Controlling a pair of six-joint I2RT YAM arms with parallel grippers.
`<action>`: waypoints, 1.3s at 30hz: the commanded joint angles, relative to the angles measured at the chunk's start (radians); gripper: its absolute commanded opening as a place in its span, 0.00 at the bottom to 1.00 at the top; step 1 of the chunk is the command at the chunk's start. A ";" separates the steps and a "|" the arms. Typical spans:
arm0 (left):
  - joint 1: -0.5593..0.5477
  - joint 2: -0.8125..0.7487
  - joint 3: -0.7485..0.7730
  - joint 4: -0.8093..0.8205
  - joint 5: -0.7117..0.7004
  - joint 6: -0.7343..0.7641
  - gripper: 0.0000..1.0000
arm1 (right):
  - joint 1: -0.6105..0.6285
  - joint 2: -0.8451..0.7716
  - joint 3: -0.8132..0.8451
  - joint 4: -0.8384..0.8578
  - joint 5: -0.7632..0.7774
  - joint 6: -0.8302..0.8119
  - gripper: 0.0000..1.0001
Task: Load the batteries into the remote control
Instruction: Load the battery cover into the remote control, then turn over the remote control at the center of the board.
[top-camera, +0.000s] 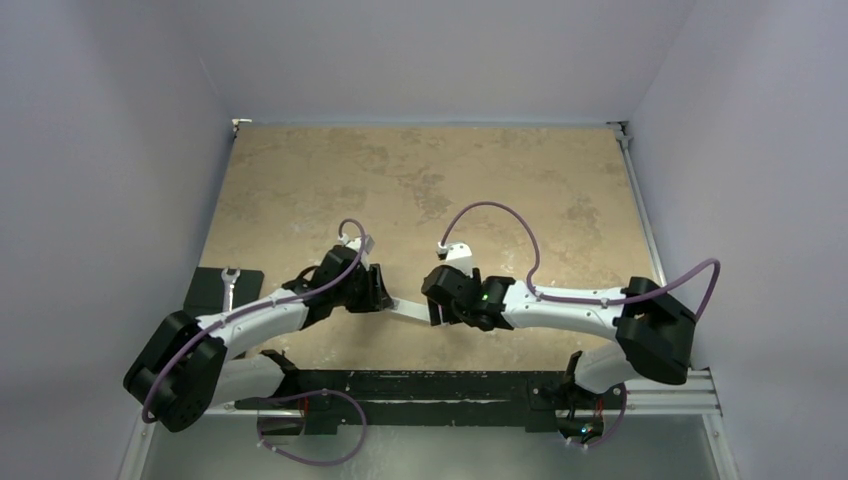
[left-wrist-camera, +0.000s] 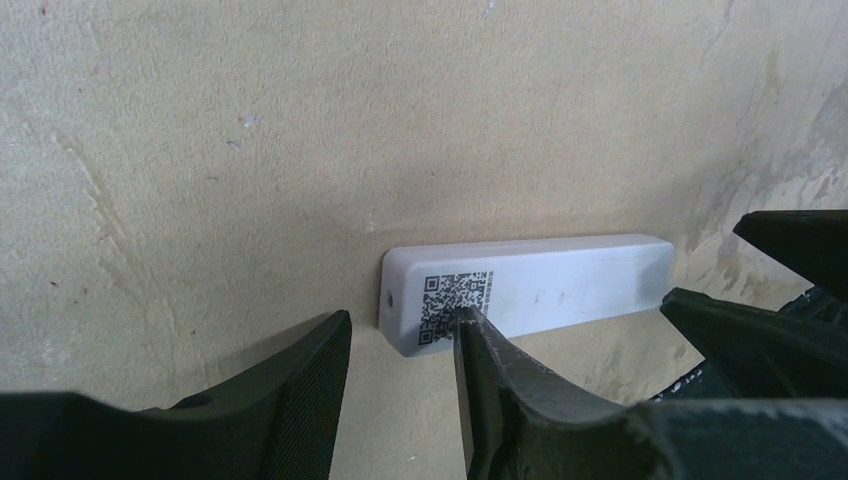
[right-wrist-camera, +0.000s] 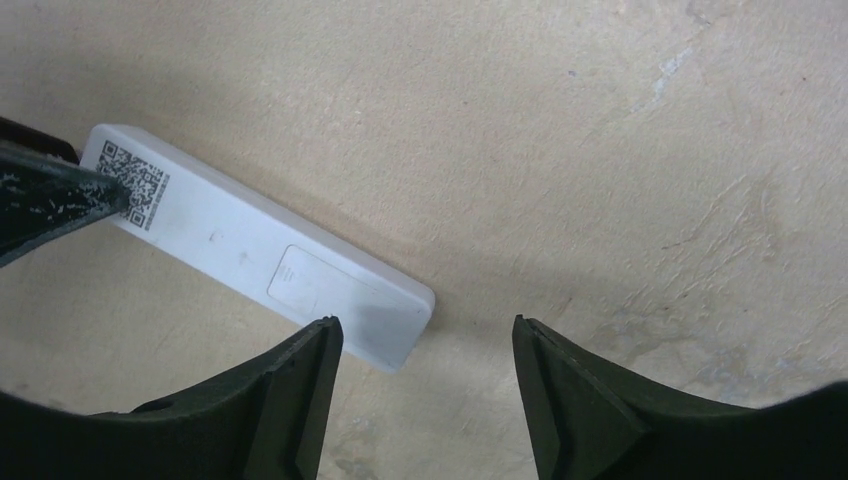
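The remote control (top-camera: 410, 308) lies flat on the tan table with its plain white back up, between my two grippers. In the left wrist view the remote (left-wrist-camera: 560, 285) shows a QR label at its near end. My left gripper (left-wrist-camera: 400, 325) is open at that end, and one fingertip (left-wrist-camera: 468, 325) overlaps the label. In the right wrist view the remote (right-wrist-camera: 230, 245) shows the outline of a battery cover (right-wrist-camera: 300, 280). My right gripper (right-wrist-camera: 428, 330) is open at the remote's other end and holds nothing. The batteries are out of view.
A black pad with a small white tool (top-camera: 229, 284) lies at the table's left edge beside my left arm. Grey walls enclose the table on three sides. A black rail (top-camera: 450, 385) runs along the near edge.
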 joint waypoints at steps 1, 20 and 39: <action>-0.003 -0.020 0.058 -0.038 -0.036 0.005 0.43 | 0.005 -0.026 0.034 0.049 -0.046 -0.138 0.73; -0.003 -0.213 0.147 -0.253 -0.093 -0.009 0.48 | 0.005 0.008 0.081 0.113 -0.228 -0.456 0.80; -0.003 -0.439 0.093 -0.407 -0.069 -0.141 0.49 | -0.029 0.190 0.164 0.105 -0.306 -0.614 0.73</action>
